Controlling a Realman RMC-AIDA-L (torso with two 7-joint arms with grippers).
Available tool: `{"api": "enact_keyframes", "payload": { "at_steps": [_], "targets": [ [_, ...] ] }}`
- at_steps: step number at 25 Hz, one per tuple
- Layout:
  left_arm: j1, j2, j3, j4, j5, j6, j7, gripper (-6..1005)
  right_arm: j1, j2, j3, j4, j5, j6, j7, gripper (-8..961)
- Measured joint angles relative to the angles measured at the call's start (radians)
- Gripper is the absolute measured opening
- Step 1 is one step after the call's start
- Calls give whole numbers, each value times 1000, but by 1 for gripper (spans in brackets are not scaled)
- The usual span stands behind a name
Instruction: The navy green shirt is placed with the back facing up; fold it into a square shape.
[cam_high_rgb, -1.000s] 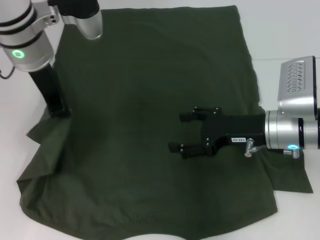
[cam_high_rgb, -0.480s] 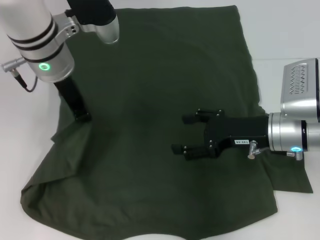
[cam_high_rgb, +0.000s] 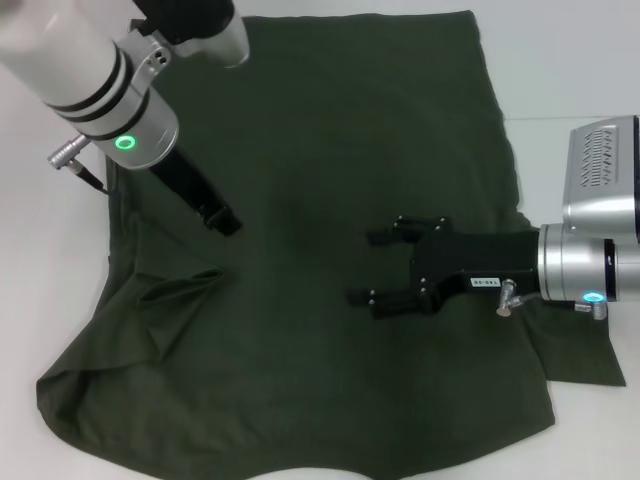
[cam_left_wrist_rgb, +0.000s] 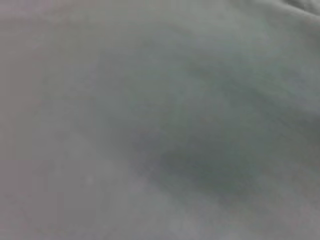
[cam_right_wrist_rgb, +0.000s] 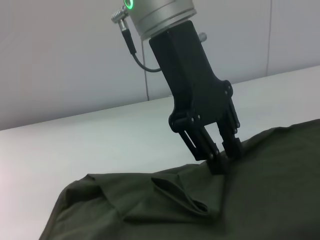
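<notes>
White tabletop (cam_high_rgb: 560, 60) all round, and the shirt (cam_high_rgb: 330, 150) is spread flat over most of it, plain side up, so you're set up for the fold. Using the shirt as the landmark, near to far:

Nearest edge of the shirt shows a curved cut-out in the middle, likely the neckline, so the collar end seems to face you. Near left corner of the shirt is rumpled and doubled over (cam_high_rgb: 150, 310); the sleeve flap on the near right side sticks out flat past the body. That bunching looks like the left side carried inward over the body.

Right gripper (cam_high_rgb: 372, 267) sits low over the shirt's middle, right of centre, fingers well apart, nothing in them. Judgement: you have it there to pin or steady the cloth while the other arm pulls; contact with the cloth can't be confirmed.

Left gripper (cam_right_wrist_rgb: 224, 157) is farther back, on the shirt's left portion, tips down at the cloth. In the right wrist view its fingers are slightly open and have let go of the shirt fabric, with a loose fold lying just beside it. Left wrist view shows only cloth close up.

Far edge of the shirt lies straight and flat, not folded yet. Watch for the pinched layer slipping out.
</notes>
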Motion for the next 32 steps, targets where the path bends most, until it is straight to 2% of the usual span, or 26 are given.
{"api": "enact_keyframes", "payload": {
  "at_steps": [2,5,9,10,12,15,17,19,23,32],
  "targets": [
    [22,-3,-25,31,-1,-6,-2,245,0,0,2,0,0,3,3,946],
    [68,-2,-108,93,-19,3,5,353,-3,0,4,-2,5,6,5,946],
    [151,15,-247,115,-164,19,81,506,-5,-1,25,-3,11,13,5,946],
    [180,22,-282,107,-232,26,118,544,-5,-1,36,-4,11,15,5,946],
    [220,40,-324,80,-334,36,162,757,-4,-2,59,-4,11,15,5,946],
    [277,81,-359,-12,-508,44,195,866,0,-3,104,-5,12,17,10,946],
    [302,99,-379,-59,-573,40,191,939,1,-4,124,-6,17,17,11,946],
    [317,108,-411,-97,-601,36,171,939,1,-5,131,-7,24,17,9,947],
    [337,109,-453,-122,-598,24,96,939,1,-5,133,-7,34,22,5,947],
    [362,109,-455,-126,-515,8,-79,939,5,-9,125,-10,34,12,1,947]
  ]
}}
